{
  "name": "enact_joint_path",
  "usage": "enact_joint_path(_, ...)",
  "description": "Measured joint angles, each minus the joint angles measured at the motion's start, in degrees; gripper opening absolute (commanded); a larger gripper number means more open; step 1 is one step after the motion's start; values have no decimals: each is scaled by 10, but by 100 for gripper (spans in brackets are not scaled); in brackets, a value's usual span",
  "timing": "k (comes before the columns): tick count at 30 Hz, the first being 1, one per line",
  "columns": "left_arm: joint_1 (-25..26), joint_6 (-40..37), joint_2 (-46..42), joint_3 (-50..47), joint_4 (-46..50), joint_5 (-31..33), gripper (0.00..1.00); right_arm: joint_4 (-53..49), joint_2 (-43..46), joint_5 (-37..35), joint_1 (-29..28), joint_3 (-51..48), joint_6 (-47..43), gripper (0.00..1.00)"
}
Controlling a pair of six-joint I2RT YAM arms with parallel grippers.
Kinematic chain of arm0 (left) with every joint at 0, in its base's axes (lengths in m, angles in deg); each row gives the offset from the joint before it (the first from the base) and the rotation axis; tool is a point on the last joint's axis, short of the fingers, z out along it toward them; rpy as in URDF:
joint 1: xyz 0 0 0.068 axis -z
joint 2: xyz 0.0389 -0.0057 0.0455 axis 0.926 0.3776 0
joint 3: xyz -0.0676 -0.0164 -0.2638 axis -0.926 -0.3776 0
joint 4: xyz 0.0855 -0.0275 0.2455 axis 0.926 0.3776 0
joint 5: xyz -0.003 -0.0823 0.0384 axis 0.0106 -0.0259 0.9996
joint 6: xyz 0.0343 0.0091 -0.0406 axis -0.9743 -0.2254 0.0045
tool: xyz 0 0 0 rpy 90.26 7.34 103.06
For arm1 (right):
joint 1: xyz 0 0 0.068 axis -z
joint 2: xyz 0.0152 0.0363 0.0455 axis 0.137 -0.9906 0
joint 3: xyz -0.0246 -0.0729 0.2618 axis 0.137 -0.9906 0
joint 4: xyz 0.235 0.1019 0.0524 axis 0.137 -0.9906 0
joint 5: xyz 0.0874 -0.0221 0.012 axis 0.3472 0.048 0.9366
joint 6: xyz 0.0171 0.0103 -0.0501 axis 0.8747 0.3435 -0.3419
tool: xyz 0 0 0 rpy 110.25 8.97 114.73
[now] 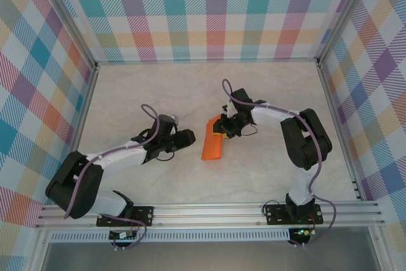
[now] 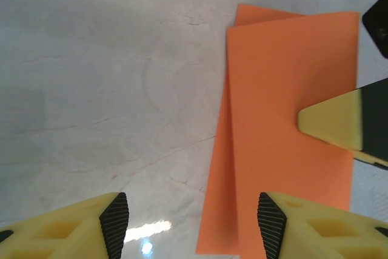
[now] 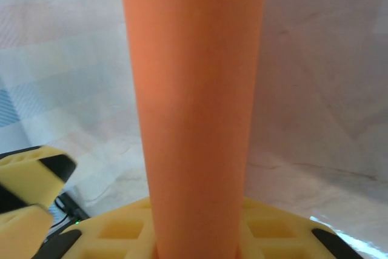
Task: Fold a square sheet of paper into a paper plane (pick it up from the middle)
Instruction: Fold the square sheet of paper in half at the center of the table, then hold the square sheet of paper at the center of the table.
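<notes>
- Lying flat on the table (image 1: 146, 93), the square sheet of paper (image 2: 291, 119) is showing as a narrow orange strip folded in half, with a lower layer peeking out along one long edge.
- Left gripper (image 2: 192, 225) is hovering low with its fingers standing apart and holding nothing.
- The strip is sitting just ahead of the left fingers, offset toward the finger that is facing the other arm, with its near corner lying in line with the gap between the pads.
- Its long axis is running straight away from the left fingers, not across them.
- Right gripper (image 1: 224, 126) is reaching onto the strip from the opposite side, with one fingertip (image 2: 327, 122) resting on the top layer.
- Whether the right fingers are clamping the paper or only pressing it down, I cannot tell.
- Judging from this, the right arm is sitting nearer, touching the paper, while the left is needing a short sideways shift to meet a long edge.
</notes>
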Motion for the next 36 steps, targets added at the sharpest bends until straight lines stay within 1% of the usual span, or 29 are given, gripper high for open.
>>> enact_joint_path(4,14,3,36,22,-22,0,55,-10,-5,-31,0,0,-1,32)
enact_joint_path(7,24,7,56,35,-31,0,51,-18,-6,-54,0,0,-3,33)
enact_joint_path(12,42,9,83,48,-42,-2,47,-29,-10,-83,0,0,-4,38)
enact_joint_path(15,50,11,98,59,-45,-2,43,-32,-10,-96,0,0,-4,38)
enact_joint_path(20,68,17,123,73,-57,-7,36,-33,-10,-102,0,0,-4,37)
enact_joint_path(24,83,27,150,86,-59,-21,24,-33,-10,-102,0,0,-4,35)
enact_joint_path(27,92,31,178,99,-60,-26,17,-33,-10,-102,0,0,-4,35)
enact_joint_path(33,101,37,215,119,-56,-30,12,-33,-10,-101,0,0,-4,36)
enact_joint_path(36,103,37,225,131,-46,-30,10,-33,-10,-99,0,0,-4,38)
